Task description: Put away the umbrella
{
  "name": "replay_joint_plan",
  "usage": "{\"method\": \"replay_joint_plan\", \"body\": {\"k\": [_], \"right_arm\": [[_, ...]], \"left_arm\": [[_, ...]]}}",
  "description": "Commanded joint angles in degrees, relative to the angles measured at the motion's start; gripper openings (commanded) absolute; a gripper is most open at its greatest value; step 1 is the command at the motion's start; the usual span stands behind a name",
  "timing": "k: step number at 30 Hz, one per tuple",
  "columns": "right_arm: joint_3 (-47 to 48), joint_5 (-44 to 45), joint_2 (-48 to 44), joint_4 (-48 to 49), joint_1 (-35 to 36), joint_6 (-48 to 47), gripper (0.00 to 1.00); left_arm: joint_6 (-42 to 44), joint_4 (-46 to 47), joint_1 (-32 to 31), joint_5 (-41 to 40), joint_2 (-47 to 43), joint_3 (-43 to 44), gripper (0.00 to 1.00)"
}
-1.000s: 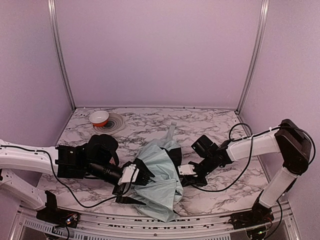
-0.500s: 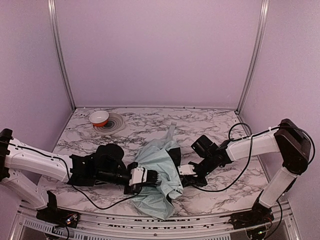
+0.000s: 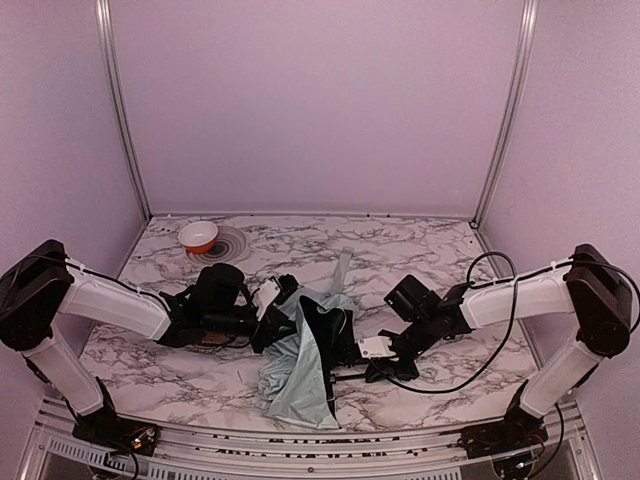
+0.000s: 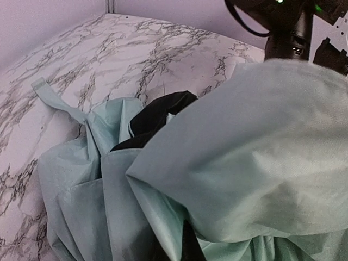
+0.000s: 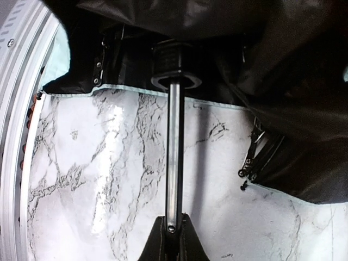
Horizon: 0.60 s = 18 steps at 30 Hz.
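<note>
The umbrella (image 3: 297, 362) lies half collapsed in the middle of the marble table, with pale mint fabric outside and black lining showing. My left gripper (image 3: 283, 300) is at the canopy's upper left edge, shut on the fabric. In the left wrist view mint folds (image 4: 244, 147) fill much of the picture and hide most of the fingers. My right gripper (image 3: 362, 352) is at the canopy's right side. It is shut on the thin metal shaft (image 5: 175, 152), which runs straight from the fingertips (image 5: 163, 231) up to a black collar under the lining. A mint strap (image 4: 54, 98) trails on the table.
A small orange-and-white bowl (image 3: 198, 236) sits on a grey round disc (image 3: 228, 247) at the back left. The metal rail (image 3: 300, 440) runs along the table's front edge, close to the fabric's lower end. Purple walls close in the back and both sides.
My left gripper has shut and swung from the front of the umbrella to its back left, drawing the canopy up into a narrower bundle. The right gripper has kept its hold on the shaft.
</note>
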Motion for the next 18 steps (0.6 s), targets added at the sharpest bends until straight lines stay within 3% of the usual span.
{"method": "replay_joint_plan", "body": {"k": [1, 6, 14, 16, 17, 18], "right_arm": [[-0.9, -2.9, -3.3, 0.4, 1.2, 1.2, 0.05], [0.1, -1.3, -5.0, 1.8, 1.1, 4.6, 0.18], [7.9, -0.5, -10.1, 5.8, 1.2, 15.6, 0.58], [8.5, -2.7, -11.6, 8.6, 1.2, 19.8, 0.71], [8.7, -3.6, -12.0, 10.1, 1.1, 21.9, 0.85], [9.0, -4.0, -12.2, 12.6, 2.7, 24.5, 0.92]], "left_arm": [[-7.3, -3.2, 2.0, -3.6, 5.9, 2.5, 0.0], [-8.9, -5.0, 1.9, 1.2, 10.8, 5.3, 0.0], [-8.1, -6.4, 1.9, 2.5, 12.1, 5.4, 0.0], [-7.5, -6.5, 1.9, 2.5, 12.1, 5.5, 0.0], [-7.4, -6.6, 1.9, 2.6, 12.0, 5.6, 0.0], [-7.3, -6.6, 1.9, 2.6, 12.0, 5.6, 0.0]]}}
